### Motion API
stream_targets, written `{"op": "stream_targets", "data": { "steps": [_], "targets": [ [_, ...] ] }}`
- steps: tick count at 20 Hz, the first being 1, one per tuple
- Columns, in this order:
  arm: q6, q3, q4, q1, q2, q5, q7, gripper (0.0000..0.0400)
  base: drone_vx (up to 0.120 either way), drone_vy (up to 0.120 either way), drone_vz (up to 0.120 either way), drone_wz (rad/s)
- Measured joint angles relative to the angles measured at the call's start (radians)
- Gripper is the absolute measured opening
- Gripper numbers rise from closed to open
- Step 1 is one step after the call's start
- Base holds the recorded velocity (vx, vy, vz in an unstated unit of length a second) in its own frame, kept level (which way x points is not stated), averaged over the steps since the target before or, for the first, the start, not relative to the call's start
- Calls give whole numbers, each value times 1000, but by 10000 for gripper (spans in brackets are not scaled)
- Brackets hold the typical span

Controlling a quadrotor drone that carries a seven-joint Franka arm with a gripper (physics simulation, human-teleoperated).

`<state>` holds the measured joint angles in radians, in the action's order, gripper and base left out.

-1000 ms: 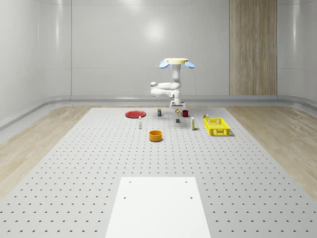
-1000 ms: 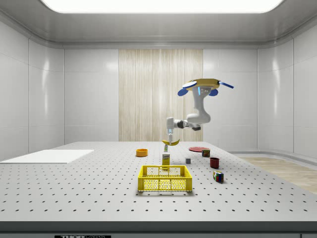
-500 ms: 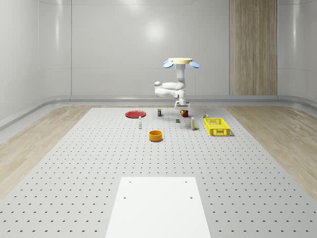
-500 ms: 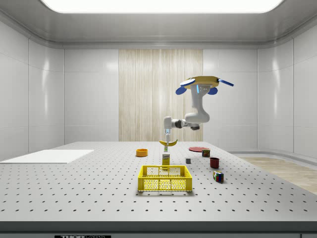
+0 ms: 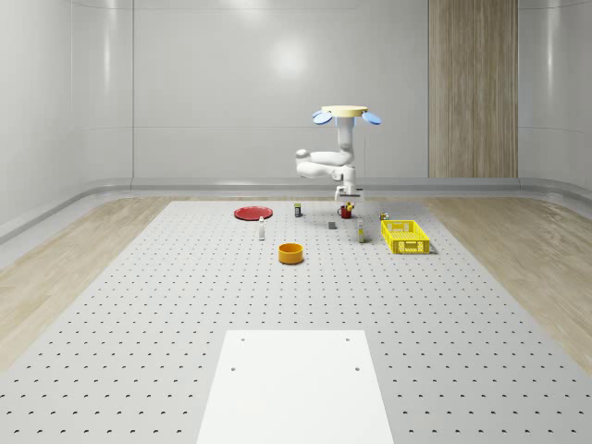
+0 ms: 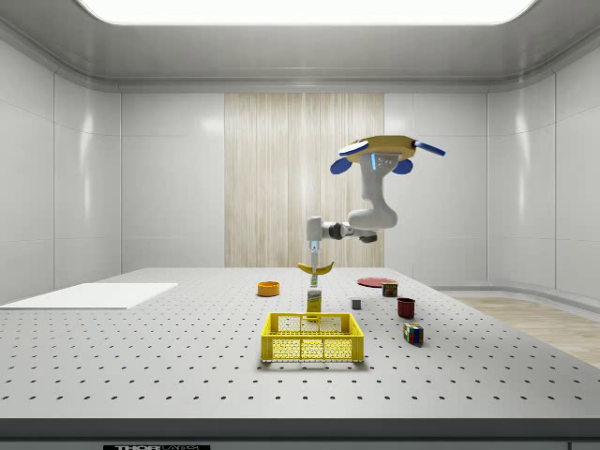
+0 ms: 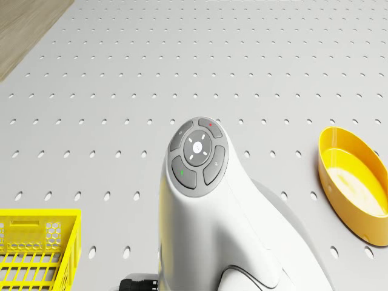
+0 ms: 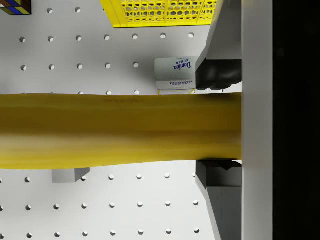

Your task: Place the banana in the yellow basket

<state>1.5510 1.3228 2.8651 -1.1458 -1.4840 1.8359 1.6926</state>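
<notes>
**Banana held aloft, short of the yellow basket**

You are working over a grey perforated table (image 5: 139, 305) in a pale, panelled room with a wood-striped wall section. The drone (image 6: 380, 150) hovers above the far part of the table, its arm reaching down and sideways to the gripper (image 6: 314, 262).

The gripper's fingers (image 8: 218, 74) are clamped on the banana (image 8: 120, 130), which hangs crosswise between them in the air, clear of the table. In the side view the banana (image 6: 317, 268) sits just under the gripper.

The yellow basket (image 6: 312, 338) stands on the table below the gripper and nearer the side camera; nothing can be made out inside it. An orange bowl (image 5: 291, 252) lies well apart from the gripper; the drone view shows its inside bare.

Directly under the gripper stands a sugar box (image 8: 173, 75), between the gripper and the basket in the wrist view. A small grey block (image 8: 69, 175) sits on the table on the box's opposite side of the banana. A coloured cube (image 6: 412, 333), a dark red mug (image 6: 406, 307) and a red plate (image 5: 252, 213) lie farther off.
</notes>
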Motion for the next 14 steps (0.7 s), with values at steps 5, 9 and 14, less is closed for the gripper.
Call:
{"op": "stream_targets", "data": {
  "steps": [5,9,14],
  "targets": [
    [6,1,0,-2,-7,-3,1,190,120,120,0,0],
    [11,2,-1,-3,-12,-5,3,190,20,120,0,0],
    [17,3,-1,-5,-18,-7,4,190,0,120,0,0]
  ]
}}
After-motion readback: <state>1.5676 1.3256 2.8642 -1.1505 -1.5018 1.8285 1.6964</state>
